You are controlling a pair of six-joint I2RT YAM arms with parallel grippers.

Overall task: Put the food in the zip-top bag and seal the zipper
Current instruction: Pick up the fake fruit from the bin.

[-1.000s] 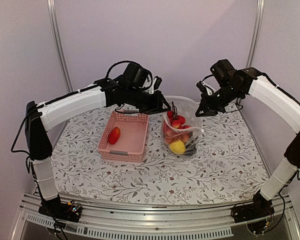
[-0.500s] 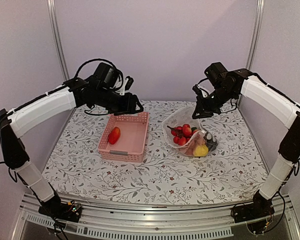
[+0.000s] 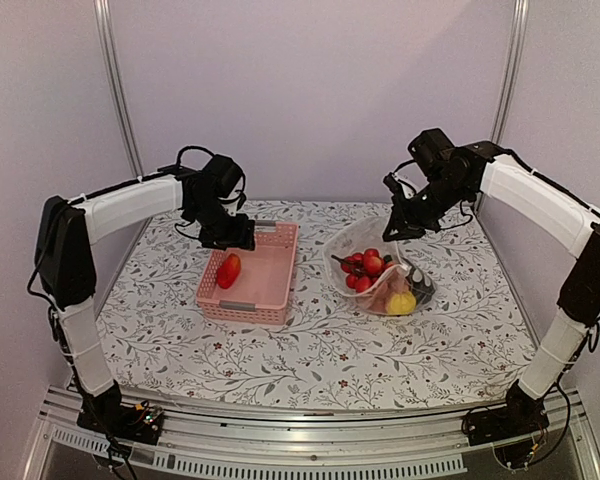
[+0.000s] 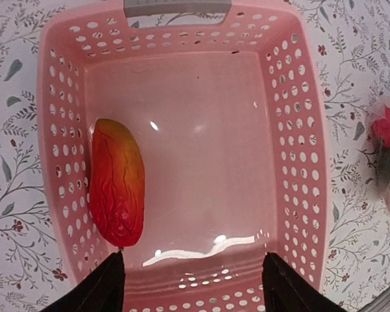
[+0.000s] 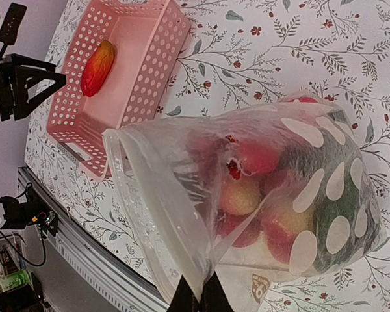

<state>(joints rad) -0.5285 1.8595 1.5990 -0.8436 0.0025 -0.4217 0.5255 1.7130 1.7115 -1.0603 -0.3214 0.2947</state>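
Observation:
The clear dotted zip-top bag (image 3: 380, 275) lies on the table, holding red, yellow, green and dark toy food (image 3: 372, 265). My right gripper (image 3: 395, 228) is shut on its mouth edge and holds that edge up; in the right wrist view the fingertips (image 5: 198, 298) pinch the plastic by the zipper strip (image 5: 143, 214), and the mouth is open. A red-orange pepper (image 4: 117, 192) lies alone in the pink basket (image 4: 292, 162), along its left wall. My left gripper (image 4: 195, 286) hangs open and empty over the basket's far end (image 3: 235, 238).
The pink basket (image 3: 248, 275) stands left of the bag on the flowered tablecloth. The back wall and two upright posts stand close behind both arms. The table's front rail (image 3: 300, 410) runs along the near edge.
My left gripper has left the bag's mouth and swung left to above the basket. The bag, first held upright, has sagged onto the table. The right gripper still grips its edge.

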